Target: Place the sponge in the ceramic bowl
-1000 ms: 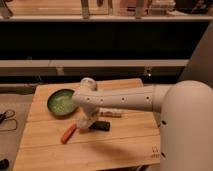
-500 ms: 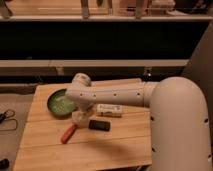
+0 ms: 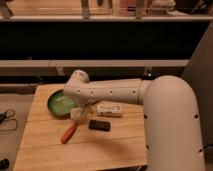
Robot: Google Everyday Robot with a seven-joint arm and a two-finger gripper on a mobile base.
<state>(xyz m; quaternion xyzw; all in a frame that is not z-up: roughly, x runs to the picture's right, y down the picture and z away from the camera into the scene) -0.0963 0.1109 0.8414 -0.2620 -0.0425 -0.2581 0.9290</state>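
The green ceramic bowl point(image 3: 59, 104) sits at the left back of the wooden table point(image 3: 110, 150), and the arm covers its right rim. My gripper point(image 3: 78, 110) hangs down from the white arm right at that rim. A small pale pad, the sponge point(image 3: 75, 115), shows at the gripper's lower end, just beside the bowl's right edge and low over the table. The gripper looks shut on it, with its fingers mostly hidden by the arm.
A black rectangular block point(image 3: 99, 125) lies right of the gripper. An orange-red stick-like item point(image 3: 69, 132) lies in front of the bowl. A white elongated package point(image 3: 109, 109) rests under the forearm. Dark shelving runs behind the table.
The arm has swung left and back toward the bowl, carrying the pale pad from near the black block to the bowl's right rim.
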